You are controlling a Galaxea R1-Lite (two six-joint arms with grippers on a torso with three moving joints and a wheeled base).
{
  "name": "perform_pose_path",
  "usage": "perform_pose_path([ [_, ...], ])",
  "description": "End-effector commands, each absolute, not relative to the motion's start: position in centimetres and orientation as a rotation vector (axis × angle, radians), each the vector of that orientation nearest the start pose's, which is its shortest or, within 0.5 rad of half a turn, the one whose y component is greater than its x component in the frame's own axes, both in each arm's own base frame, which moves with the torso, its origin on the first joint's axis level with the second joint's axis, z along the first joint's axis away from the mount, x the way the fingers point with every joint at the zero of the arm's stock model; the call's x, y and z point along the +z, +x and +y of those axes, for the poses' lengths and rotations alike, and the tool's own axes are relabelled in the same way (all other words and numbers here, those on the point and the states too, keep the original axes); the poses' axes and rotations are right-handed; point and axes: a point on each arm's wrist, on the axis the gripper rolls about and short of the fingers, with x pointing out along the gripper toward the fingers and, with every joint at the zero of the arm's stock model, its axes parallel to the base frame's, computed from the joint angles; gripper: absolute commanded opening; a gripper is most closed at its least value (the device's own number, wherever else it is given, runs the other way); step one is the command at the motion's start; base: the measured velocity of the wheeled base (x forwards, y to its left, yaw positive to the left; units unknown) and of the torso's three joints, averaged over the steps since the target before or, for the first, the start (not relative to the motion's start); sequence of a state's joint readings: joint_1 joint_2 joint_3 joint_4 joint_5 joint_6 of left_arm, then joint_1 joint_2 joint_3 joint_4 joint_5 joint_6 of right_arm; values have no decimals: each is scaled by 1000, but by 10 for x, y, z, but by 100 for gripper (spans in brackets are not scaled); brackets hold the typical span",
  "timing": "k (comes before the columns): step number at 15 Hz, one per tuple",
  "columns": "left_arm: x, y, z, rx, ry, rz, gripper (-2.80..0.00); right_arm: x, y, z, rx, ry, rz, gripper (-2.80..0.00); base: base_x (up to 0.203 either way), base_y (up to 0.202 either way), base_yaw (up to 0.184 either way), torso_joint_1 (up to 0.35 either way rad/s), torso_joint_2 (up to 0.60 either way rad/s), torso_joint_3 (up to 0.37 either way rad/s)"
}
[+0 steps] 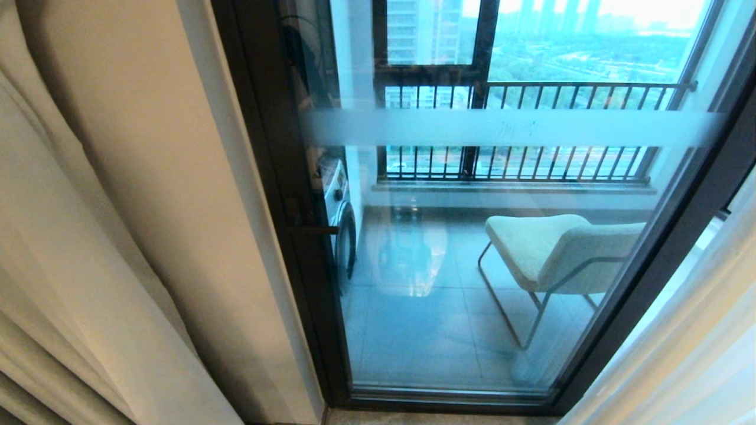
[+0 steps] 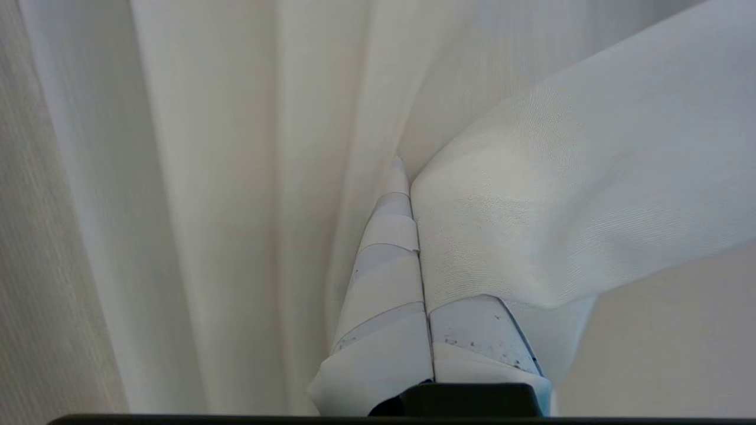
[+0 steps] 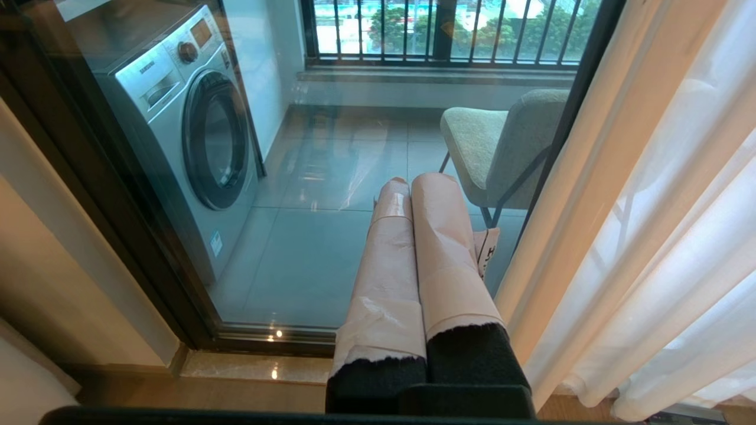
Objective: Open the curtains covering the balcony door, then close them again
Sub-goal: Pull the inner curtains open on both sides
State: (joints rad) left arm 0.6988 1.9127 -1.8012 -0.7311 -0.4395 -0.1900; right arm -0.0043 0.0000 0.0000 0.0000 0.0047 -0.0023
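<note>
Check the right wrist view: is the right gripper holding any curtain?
No. The right gripper is shut on nothing, clear of the curtain.

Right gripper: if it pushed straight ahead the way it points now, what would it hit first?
Probably the glass of the balcony door. The shut right gripper aims at it, with the chair beyond the pane and the curtain off to one side. Depth is hard to judge.

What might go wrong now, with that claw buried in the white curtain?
The left gripper is shut, with the sheer draped over one finger; the fabric could snag or slip off as the arm moves. The head view shows no arm, only the drape beside the door, so a snag may go unnoticed.
</note>
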Motion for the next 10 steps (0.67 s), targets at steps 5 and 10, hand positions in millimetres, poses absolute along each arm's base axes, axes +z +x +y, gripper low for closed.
perform_pose_path([
  [5,400,291,218,167,148,-557,-280,75,-23,0,0,-3,0,-280,0,0,0,0,0,0],
  [10,398,291,222,174,142,-555,0,75,-23,0,0,-3,0,-280,0,0,0,0,0,0],
])
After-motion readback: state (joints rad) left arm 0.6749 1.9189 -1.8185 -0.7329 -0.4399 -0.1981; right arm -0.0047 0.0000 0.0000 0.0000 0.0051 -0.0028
